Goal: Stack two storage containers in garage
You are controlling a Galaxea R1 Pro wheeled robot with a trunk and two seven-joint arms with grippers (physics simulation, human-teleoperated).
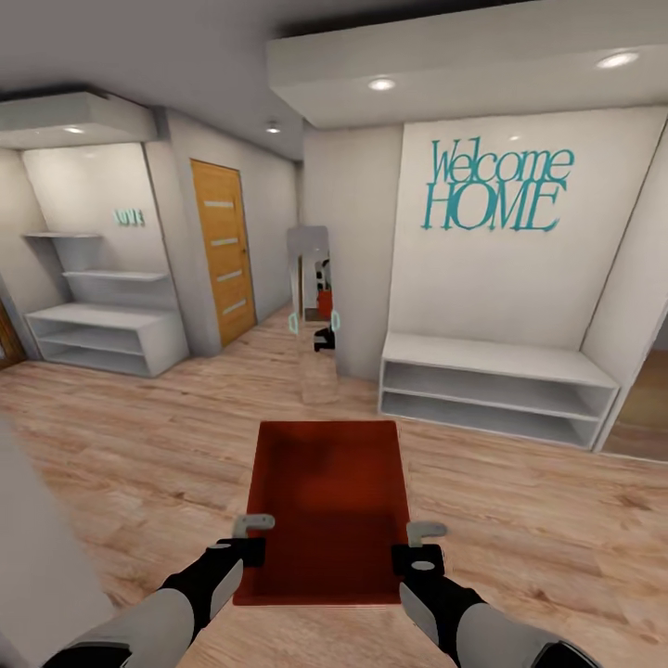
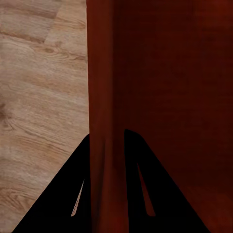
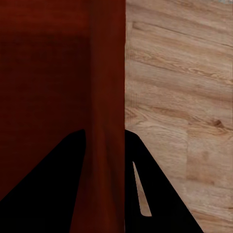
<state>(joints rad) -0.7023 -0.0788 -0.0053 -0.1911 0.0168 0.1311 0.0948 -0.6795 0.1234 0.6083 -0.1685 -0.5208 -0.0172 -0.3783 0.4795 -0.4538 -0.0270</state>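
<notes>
I hold one orange-red storage container [image 1: 329, 501] level in front of me, above a light wood-plank floor [image 1: 139, 445]. My left gripper [image 1: 249, 536] is shut on its left wall near the close corner, and my right gripper [image 1: 419, 545] is shut on its right wall. In the left wrist view the fingers [image 2: 73, 194] pinch the thin red wall [image 2: 99, 73] between them. The right wrist view shows the same grip, fingers [image 3: 145, 189] clamped on the wall [image 3: 107, 63]. The bin's inside looks empty. The other container and the garage's dark grey floor are out of view.
A hallway lies ahead. A light-wood door [image 1: 223, 250] stands left of centre, a tall mirror [image 1: 314, 315] in the middle. A white low shelf unit [image 1: 492, 390] sits under a "Welcome HOME" sign [image 1: 496, 186]; white shelves [image 1: 102, 334] stand far left. A pale wall edge [image 1: 37, 557] is close on my left.
</notes>
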